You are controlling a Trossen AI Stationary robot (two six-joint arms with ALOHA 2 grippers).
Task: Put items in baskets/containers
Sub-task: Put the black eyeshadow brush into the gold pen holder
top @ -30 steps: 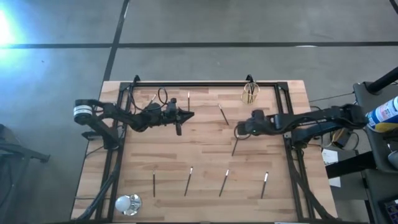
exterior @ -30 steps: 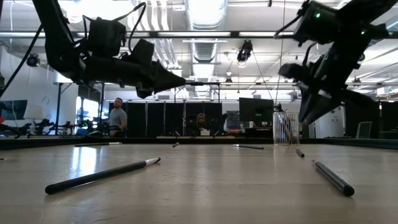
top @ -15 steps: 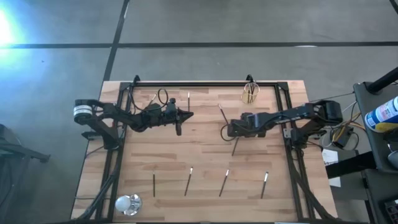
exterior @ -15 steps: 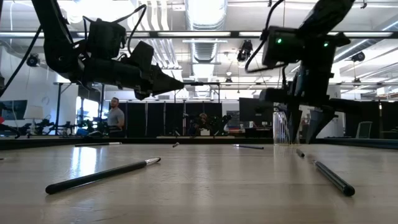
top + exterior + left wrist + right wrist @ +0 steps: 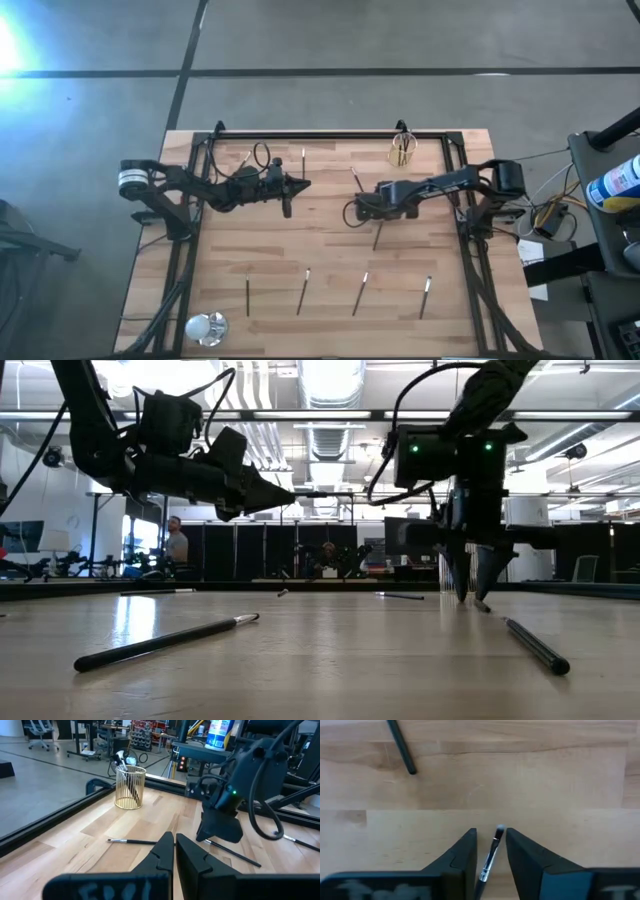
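Robotics lab, exposed ceiling ducts [image 5: 330, 435], monitors [image 5: 410, 538]

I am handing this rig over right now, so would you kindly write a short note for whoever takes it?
Right gripper: open, low at mid-table, fingers straddling a stick, not yet closed.
Left gripper: shut, empty, hovering above the table's left half.
Cup: far edge of the table, right of centre, already holding a few sticks.
Left: four sticks in a near row, others on the far half. White ball at the near left corner.
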